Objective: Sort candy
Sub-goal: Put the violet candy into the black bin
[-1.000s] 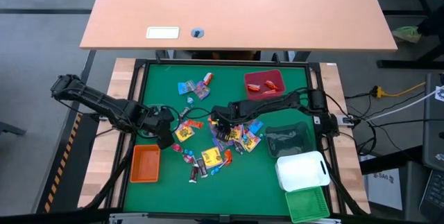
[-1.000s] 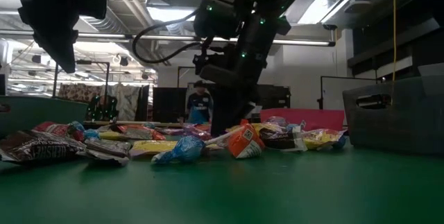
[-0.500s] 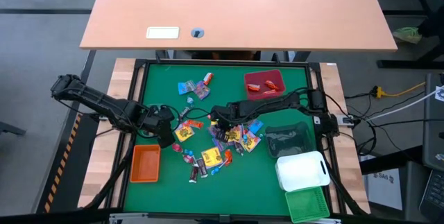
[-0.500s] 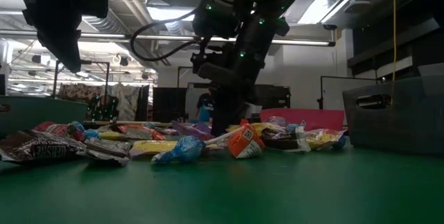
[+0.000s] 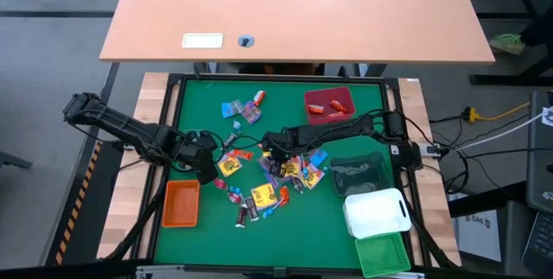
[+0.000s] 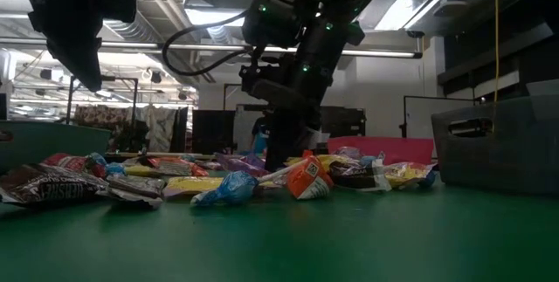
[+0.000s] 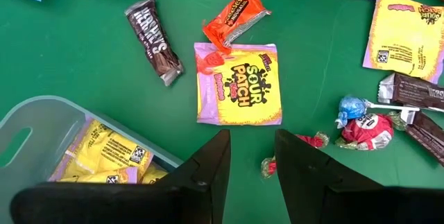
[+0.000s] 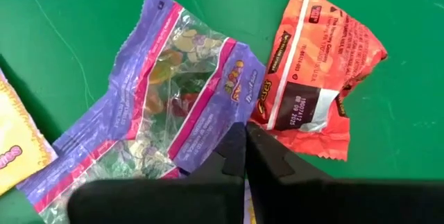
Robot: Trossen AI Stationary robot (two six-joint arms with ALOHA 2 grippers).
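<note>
Your right hand [image 8: 244, 156] is sitting low over the middle of the candy [image 5: 259, 180] pile on the green desk [image 5: 302, 227]. Its two fingers are pressed together with no gap between them, right at the near edge of a purple gummy packet [image 8: 163, 109]. You cannot tell from the right wrist view whether a fold of that wrapper is caught between the tips.

The packet is lying flat on the desk, stretching away from your fingertips on a diagonal, and your closed fingers are meeting its end, not its flank. An orange-red wrapper [image 8: 316, 78] is lying just beside it, touching or slightly overlapping the purple edge. Judging by that, any lift is risking dragging the neighbour along.

In the high view your right arm is reaching in across the desk from the right, its hand [image 5: 275, 151] pointing down into the pile. This arm is clearly the nearer one to the purple packet.

Your left hand [image 7: 248, 156] is hovering above the left side of the pile, fingers partly apart and holding nothing. A Sour Patch packet [image 7: 238, 84] is lying straight ahead of it, about square in shape. A clear bin [image 7: 41, 123] with yellow packets inside is sitting close beside it.
</note>
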